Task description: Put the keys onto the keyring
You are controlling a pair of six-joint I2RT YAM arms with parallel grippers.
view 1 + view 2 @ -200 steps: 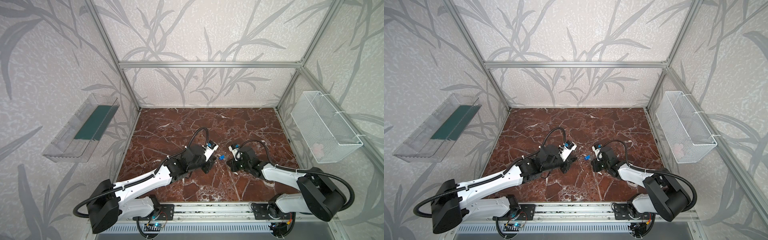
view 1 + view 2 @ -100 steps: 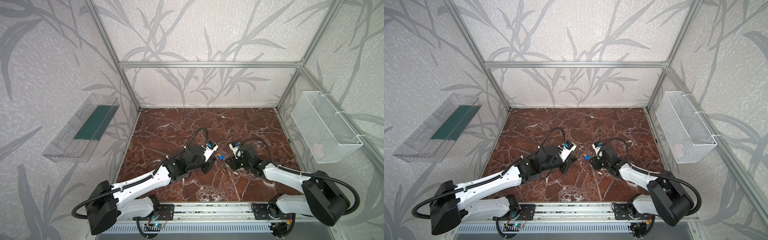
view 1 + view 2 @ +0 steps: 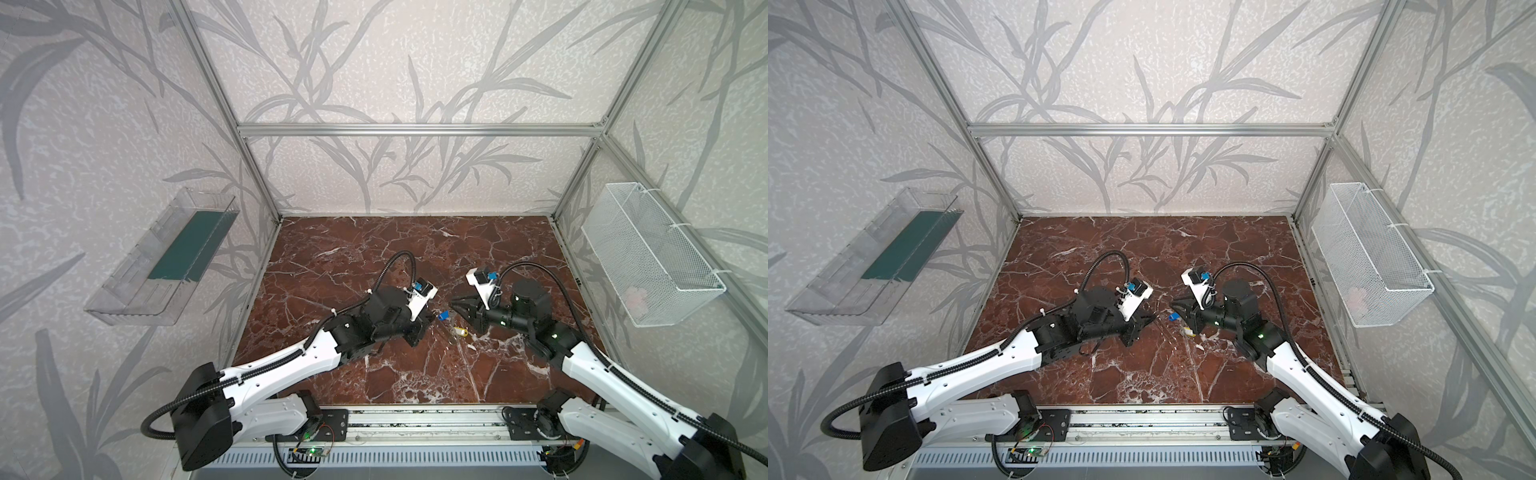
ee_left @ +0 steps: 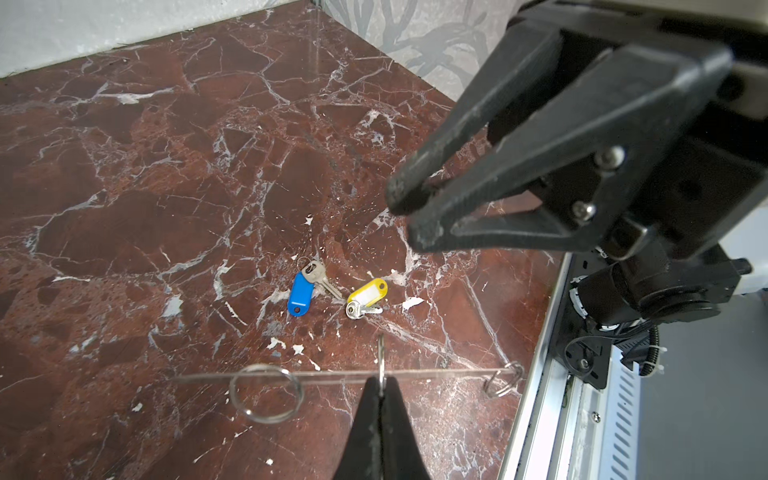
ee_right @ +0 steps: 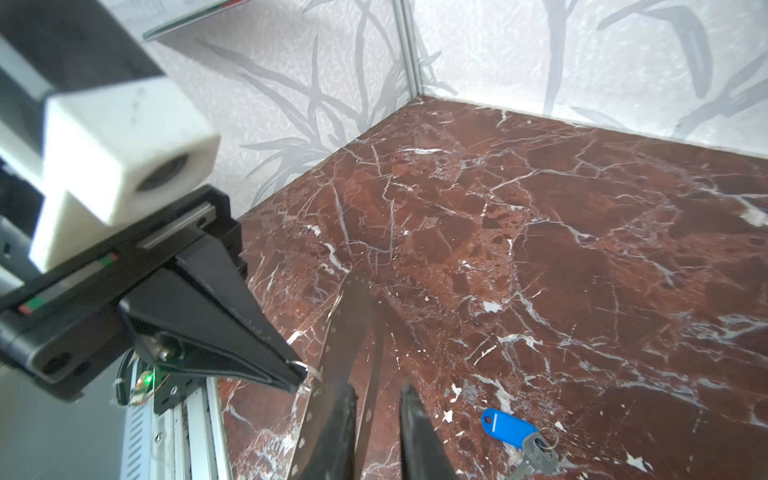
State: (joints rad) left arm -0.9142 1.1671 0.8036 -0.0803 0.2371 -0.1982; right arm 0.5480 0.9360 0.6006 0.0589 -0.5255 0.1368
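Room: keys being left on worktop, well clear of edges.
Left hand: being pressed shut on keyring ring.
Right hand: slightly spread, being withdrawn from keys since earlier.

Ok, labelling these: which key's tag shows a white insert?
The yellow-tagged key; its tag has a white insert, whereas the blue-tagged key has a solid blue tag.

This is looking like a robotics lab test cell: an aluminium frame is enclosing a marble-patterned worktop, leaf-printed panels are lining it, and a left arm and a right arm are sitting on a front rail.
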